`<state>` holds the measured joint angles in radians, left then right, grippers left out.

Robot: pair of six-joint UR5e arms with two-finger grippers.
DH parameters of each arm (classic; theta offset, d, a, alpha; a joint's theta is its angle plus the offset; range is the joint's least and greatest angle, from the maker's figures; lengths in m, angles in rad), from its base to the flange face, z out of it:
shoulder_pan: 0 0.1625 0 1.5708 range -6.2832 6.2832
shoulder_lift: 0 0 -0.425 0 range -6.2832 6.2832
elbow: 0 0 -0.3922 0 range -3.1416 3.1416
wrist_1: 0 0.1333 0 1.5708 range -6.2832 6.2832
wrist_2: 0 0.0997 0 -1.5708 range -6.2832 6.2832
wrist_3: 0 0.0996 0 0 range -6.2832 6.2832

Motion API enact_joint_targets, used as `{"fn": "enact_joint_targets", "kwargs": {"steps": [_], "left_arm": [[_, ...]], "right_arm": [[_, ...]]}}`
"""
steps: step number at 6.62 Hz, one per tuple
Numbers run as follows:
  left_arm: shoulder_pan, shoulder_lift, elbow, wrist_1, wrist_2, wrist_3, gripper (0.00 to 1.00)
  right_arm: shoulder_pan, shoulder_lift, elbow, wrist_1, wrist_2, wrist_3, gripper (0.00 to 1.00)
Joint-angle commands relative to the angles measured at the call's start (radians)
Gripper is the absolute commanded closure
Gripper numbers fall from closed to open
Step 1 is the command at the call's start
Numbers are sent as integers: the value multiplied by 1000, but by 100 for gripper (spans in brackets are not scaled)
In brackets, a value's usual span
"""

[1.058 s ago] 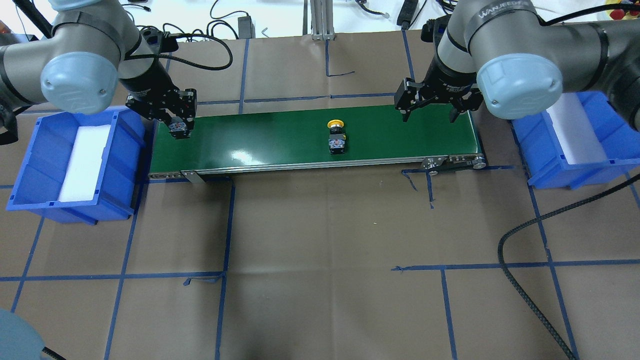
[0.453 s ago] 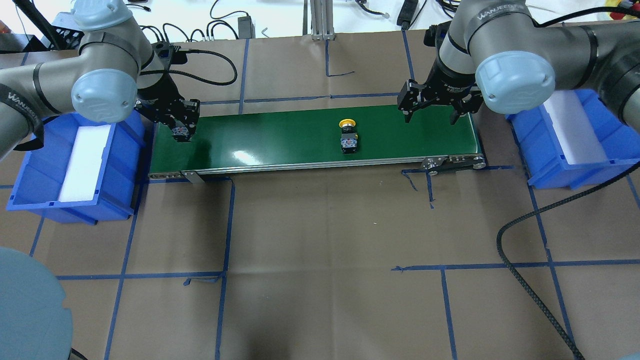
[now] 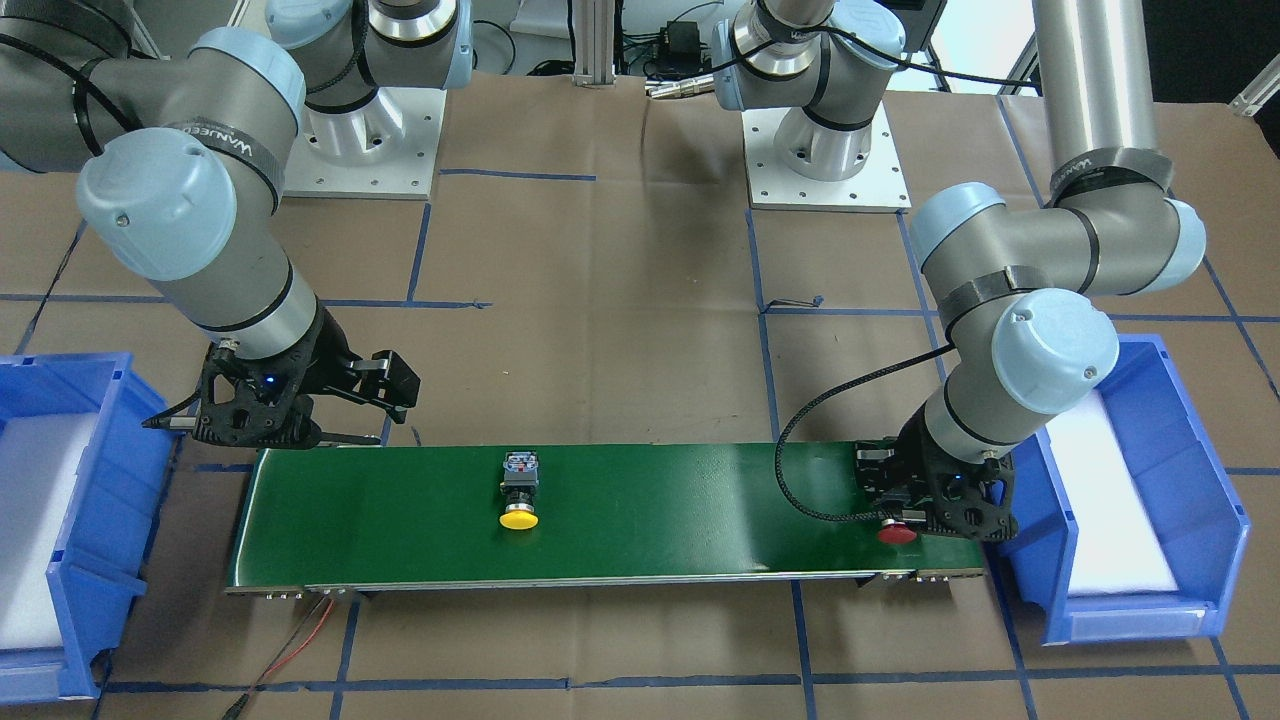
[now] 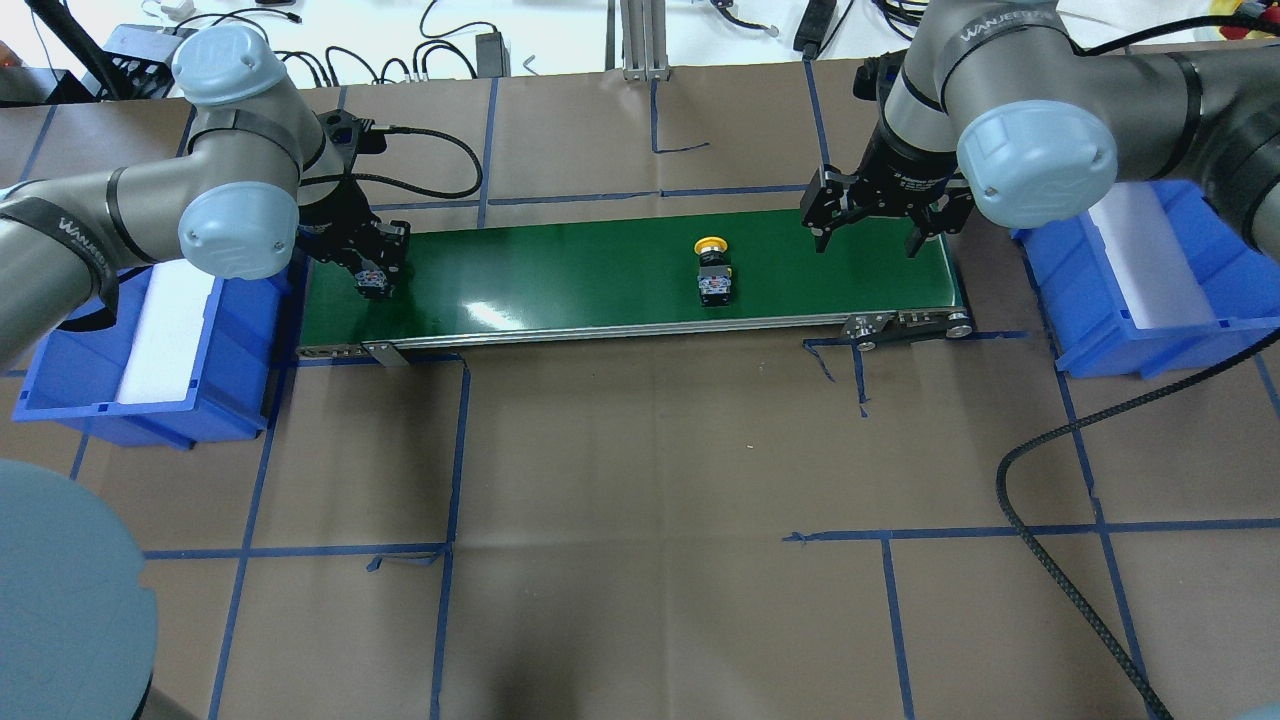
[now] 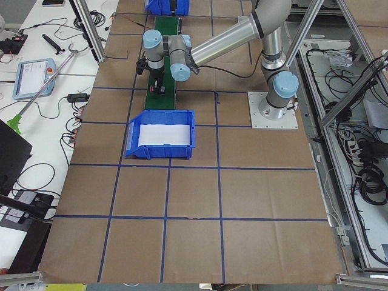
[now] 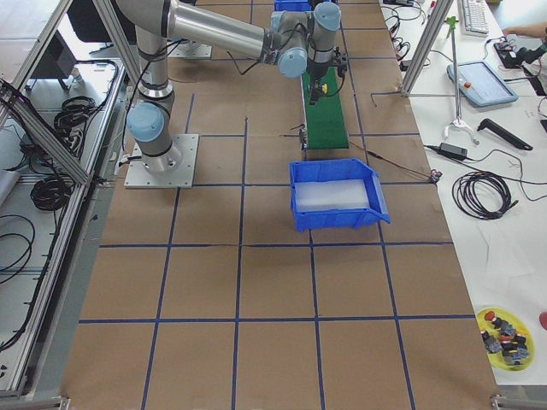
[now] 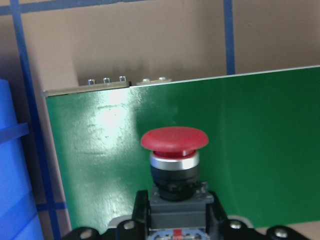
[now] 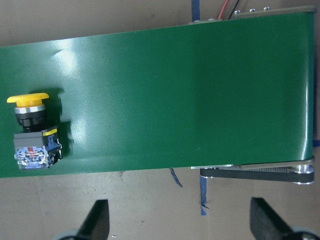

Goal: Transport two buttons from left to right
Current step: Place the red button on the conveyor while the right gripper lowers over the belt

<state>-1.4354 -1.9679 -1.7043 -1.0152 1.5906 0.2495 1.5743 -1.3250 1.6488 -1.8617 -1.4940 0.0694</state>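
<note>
White capitals beginning "WANJEED", the ending lost around the curve, run along a black band [image 4: 1000, 22] on the robot's right arm [image 4: 1150, 90], seen from overhead and again from the front camera. The same lettering marks the left arm [image 4: 85, 232]. A line of small white print on the wrist above the right hand [image 4: 866, 246] is too fine to read.

Yellow-capped button [image 4: 713, 272], red-capped button [image 7: 174, 159], green belt [image 4: 560, 265], blue bins [image 4: 1120, 350].

Grey tubular arms [image 4: 80, 215], pale-blue joint caps [image 4: 1035, 155], black fingers [image 8: 97, 220], black cables [image 3: 779, 455], white bolted base plates [image 3: 420, 172].
</note>
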Motion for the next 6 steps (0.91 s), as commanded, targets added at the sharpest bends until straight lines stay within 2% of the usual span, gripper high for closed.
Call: {"fn": "enact_joint_targets", "kwargs": {"steps": [1,2,4,6], "left_arm": [[1,15,-17,17,17,-1,84],[0,17,-15,17,14,-1,1],[0,20,-2,10,17,-1,0],[-2,85,53,-116,17,-9,0]], "right_arm": [[0,3,-7,16,3,1,0],[0,6,-15,15,1,1,1],[0,21,-18,10,3,0,1],[0,36,-21,-5,6,1,1]]}}
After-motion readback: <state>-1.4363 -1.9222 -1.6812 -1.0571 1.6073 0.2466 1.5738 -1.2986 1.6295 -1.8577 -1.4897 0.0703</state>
